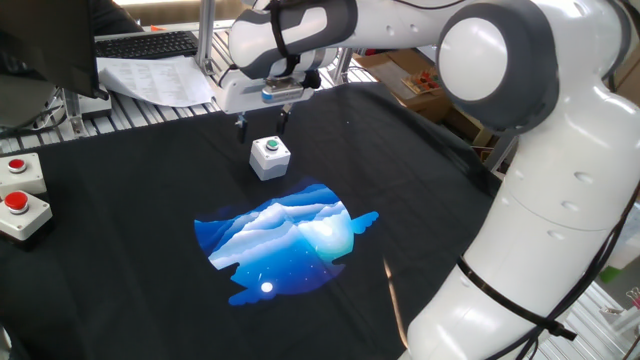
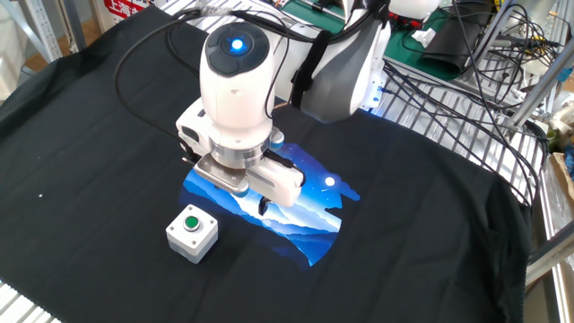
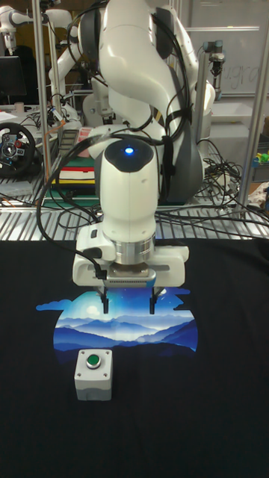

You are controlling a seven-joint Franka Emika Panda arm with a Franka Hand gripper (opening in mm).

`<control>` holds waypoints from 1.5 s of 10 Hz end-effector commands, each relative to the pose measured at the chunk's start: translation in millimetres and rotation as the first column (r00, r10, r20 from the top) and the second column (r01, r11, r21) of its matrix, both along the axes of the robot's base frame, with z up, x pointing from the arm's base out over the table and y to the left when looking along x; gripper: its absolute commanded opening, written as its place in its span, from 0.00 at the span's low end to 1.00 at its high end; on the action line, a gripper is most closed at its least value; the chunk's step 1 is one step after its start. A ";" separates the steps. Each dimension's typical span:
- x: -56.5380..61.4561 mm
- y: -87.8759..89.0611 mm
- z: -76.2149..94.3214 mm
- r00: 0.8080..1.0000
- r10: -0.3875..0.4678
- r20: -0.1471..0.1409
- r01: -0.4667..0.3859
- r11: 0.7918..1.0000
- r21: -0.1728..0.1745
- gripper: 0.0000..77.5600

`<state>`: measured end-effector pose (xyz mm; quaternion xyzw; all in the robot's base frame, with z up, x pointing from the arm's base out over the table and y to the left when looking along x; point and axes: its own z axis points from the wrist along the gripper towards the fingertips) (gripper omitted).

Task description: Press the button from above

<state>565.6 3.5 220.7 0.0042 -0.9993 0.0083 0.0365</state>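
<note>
The button (image 3: 93, 361) is small, round and green, set in the top of a light-grey box (image 3: 93, 381) on the black cloth. It also shows in the two fixed views, as button (image 1: 270, 145) and button (image 2: 191, 222). My gripper (image 3: 128, 288) hangs above the cloth, behind the box and a little to its right in the tall view, not touching it. Its two dark fingers point down with a wide gap between them, holding nothing. From one fixed view the gripper (image 1: 262, 122) sits just beyond the box. Only one fingertip (image 2: 262, 208) shows in the other fixed view.
A blue mountain print (image 1: 285, 240) lies on the black cloth (image 1: 130, 270) beside the box. Two off-white boxes with red buttons (image 1: 20, 208) stand at the left edge. A keyboard (image 1: 145, 45) and papers lie behind. Cables (image 2: 448, 54) crowd the metal frame at the far side.
</note>
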 end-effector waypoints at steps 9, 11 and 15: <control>1.4 -0.2 1.4 0.999 0.045 -0.007 -0.045 0.999 0.012 1.00; 12.2 -1.0 1.3 0.999 0.042 -0.007 -0.041 0.999 0.020 1.00; 35.0 0.2 -5.1 0.999 0.034 0.005 -0.034 0.999 0.041 1.00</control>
